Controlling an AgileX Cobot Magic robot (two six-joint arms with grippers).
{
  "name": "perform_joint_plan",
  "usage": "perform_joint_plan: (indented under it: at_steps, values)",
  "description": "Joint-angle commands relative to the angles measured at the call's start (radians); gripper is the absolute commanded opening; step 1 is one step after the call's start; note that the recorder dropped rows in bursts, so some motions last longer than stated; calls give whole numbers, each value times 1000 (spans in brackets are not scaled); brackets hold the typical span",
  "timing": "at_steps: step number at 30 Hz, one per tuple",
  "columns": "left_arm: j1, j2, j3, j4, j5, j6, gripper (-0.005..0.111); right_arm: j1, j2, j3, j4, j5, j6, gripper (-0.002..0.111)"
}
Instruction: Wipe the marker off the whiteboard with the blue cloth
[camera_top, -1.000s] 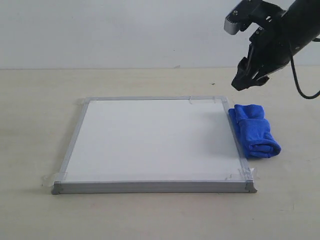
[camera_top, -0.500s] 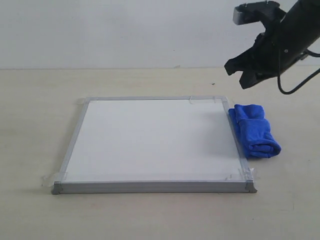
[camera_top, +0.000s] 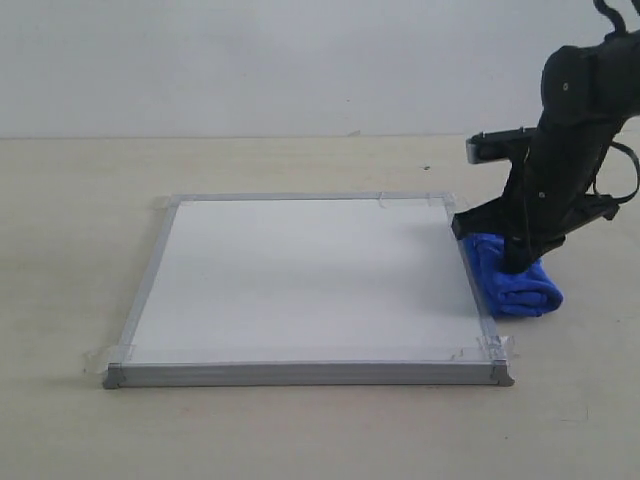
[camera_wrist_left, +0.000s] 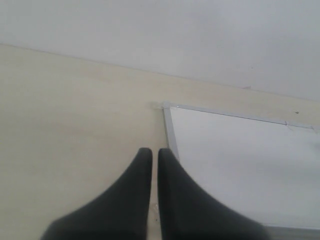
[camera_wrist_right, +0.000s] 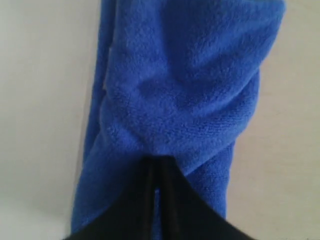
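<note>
Blue cloth (camera_top: 530, 295): fluffy bunched roll on counter (camera_top: 300, 430), just beside whiteboard (camera_top: 300, 275) right frame, unmoved. Right pincer (camera_wrist_right: 155, 162) dropped from above onto it, jaws together. Left pincer (camera_wrist_left: 151, 151) also together.

The right arm (camera_top: 575, 130) is done all in black, a grey block (camera_top: 497, 148) is mounted on it, thin black cable (camera_top: 636, 175) looped off.

A: Right gripper (camera_top: 514, 262), position?
B: Was hanging high over the blue cloth (camera_top: 522, 291); it has now dropped straight onto it.
A: Jaws?
B: Spread half a second ago, now drawn almost together, tips sunk into a fold.
</note>
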Motion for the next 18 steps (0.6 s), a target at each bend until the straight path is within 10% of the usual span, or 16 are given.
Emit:
perform_joint_plan:
  at_steps: [1, 18]
  values:
    - [3, -4, 4, 4, 2, -1, 4, -2, 53, 3, -19, 43, 7, 0]
    - [3, -4, 4, 4, 2, -1, 4, -2, -137, 10, -58, 126, 9, 0]
